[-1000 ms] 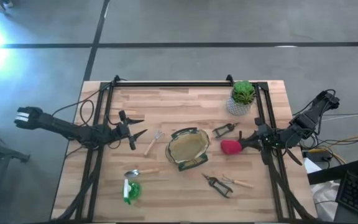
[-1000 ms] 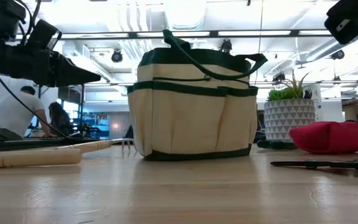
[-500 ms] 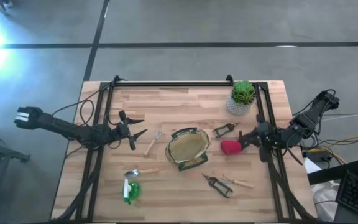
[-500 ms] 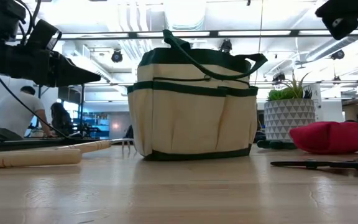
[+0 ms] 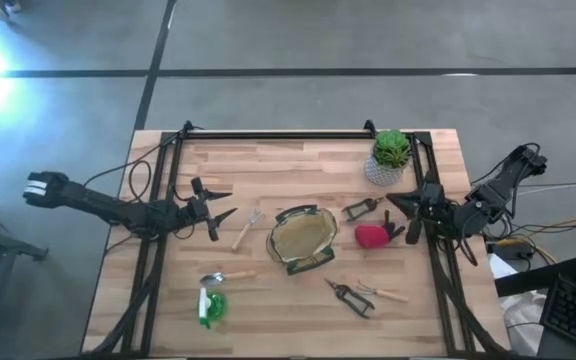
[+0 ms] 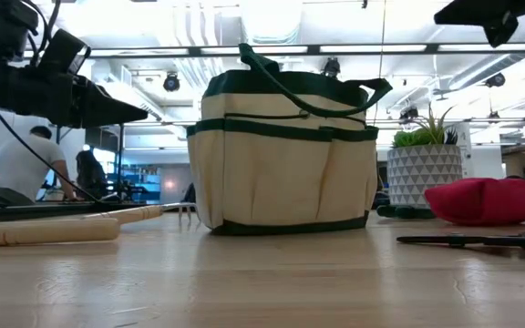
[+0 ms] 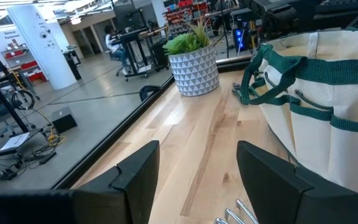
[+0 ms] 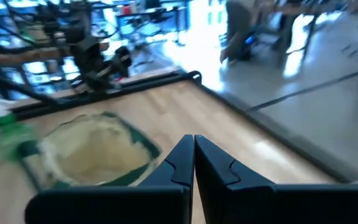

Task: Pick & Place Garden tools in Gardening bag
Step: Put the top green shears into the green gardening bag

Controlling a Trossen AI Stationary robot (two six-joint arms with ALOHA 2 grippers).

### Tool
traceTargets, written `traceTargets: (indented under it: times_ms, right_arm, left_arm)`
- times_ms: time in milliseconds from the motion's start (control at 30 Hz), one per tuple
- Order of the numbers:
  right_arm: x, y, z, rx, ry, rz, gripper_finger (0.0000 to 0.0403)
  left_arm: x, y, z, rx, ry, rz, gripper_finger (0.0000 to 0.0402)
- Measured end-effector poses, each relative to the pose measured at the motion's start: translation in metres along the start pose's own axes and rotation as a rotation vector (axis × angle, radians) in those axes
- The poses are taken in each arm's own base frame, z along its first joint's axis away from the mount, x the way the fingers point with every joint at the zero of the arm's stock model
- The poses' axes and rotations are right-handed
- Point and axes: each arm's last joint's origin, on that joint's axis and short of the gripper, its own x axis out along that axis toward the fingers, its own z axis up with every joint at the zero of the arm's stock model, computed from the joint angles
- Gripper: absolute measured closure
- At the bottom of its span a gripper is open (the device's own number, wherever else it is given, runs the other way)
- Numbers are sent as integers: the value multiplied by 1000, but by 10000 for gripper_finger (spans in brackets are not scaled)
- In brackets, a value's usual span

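Right claw (image 5: 400, 216) pressed together, empty, risen off red glove-like piece (image 5: 370, 236) lying at 3 o'clock of olive-tan fabric bag (image 5: 301, 239) | left claw (image 5: 219, 209) spread, waiting at 9 o'clock | no tool bagged yet

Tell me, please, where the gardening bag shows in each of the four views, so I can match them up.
High view: gardening bag at table centre, mouth up.
Low view: gardening bag upright, filling the middle.
Left wrist view: gardening bag at the right edge.
Right wrist view: gardening bag, open mouth seen from above.
Shared landmark: the potted plant, absent only from the right wrist view.
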Motion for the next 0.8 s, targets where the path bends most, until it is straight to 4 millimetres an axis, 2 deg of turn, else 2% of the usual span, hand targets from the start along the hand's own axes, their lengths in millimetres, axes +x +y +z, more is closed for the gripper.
traceTargets:
  times_ms: [300, 400, 567, 800]
  right_arm:
    - [4, 12, 18, -226, -119, -105, 394]
    - [5, 19, 28, -238, -167, -102, 394]
    - [9, 30, 36, -370, -202, -78, 394]
    - [10, 29, 49, -363, -207, -105, 394]
  left_arm:
    - [0, 0, 0, 0, 1, -1, 183]
    - [0, 0, 0, 1, 1, -1, 183]
    - [0, 0, 0, 0, 1, 0, 183]
    - [0, 0, 0, 0, 1, -1, 183]
